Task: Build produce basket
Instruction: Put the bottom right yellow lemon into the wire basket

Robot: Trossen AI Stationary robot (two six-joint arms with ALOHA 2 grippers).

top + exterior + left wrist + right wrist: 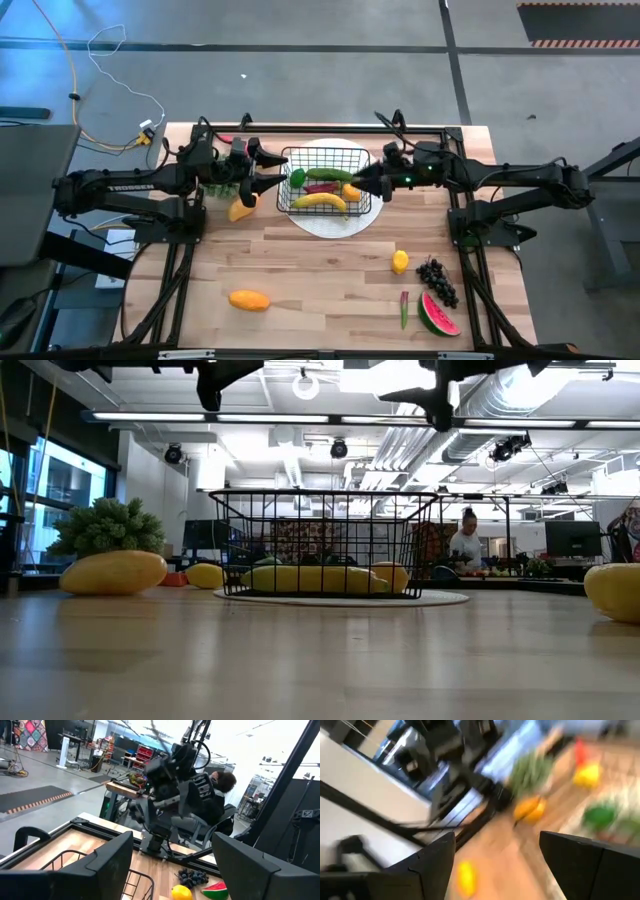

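Observation:
The black wire basket [325, 180] stands on a round white plate [335, 222] at the table's far middle. In it lie a yellow banana [320, 202], a green cucumber [328, 174], a lime [298, 178] and a red piece [320, 188]. My left gripper [268, 171] hovers open and empty at the basket's left side. My right gripper [368, 183] hovers open and empty at its right side. In the low view both grippers, the left [210, 388] and the right [440, 405], are well above the basket [325, 545]. Each wrist view shows its own fingers apart, left [170, 865] and right [495, 865].
An orange mango [241, 209] and a leafy green piece [222, 188] lie left of the basket. A yellow-orange fruit [249, 299] lies near the front left. A lemon [400, 262], grapes [436, 280], a watermelon slice [438, 315] and a pepper [404, 308] lie front right.

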